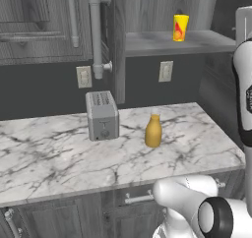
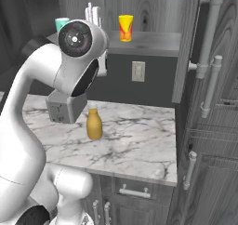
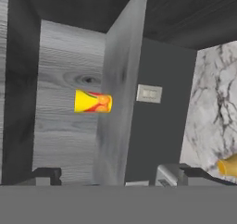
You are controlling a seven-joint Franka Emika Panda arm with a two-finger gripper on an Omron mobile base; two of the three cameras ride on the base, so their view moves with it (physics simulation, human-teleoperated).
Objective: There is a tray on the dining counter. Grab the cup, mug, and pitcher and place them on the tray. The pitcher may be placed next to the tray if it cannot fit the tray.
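The yellow cup (image 1: 180, 27) (image 2: 125, 28) with its red mark stands on a grey wall shelf (image 1: 197, 43) above the worktop. Left of it on the same shelf, the teal mug (image 2: 61, 23) peeks out behind my arm. The mustard pitcher (image 1: 153, 131) (image 2: 94, 124) stands upright on the marble worktop, right of the toaster. My gripper (image 3: 120, 177) is open and holds nothing. It is rolled sideways and faces the cup (image 3: 92, 102) from some distance, with the pitcher (image 3: 229, 165) at the hand view's edge. The tray and the dining counter are out of view.
A grey toaster (image 1: 102, 115) sits on the marble worktop (image 1: 59, 153). Wall outlets (image 1: 166, 71) are below the shelf. A vertical cabinet panel (image 1: 118, 45) and pipes (image 1: 95, 30) stand left of the shelf. Tall cabinet doors with handles (image 2: 211, 84) lie to the right.
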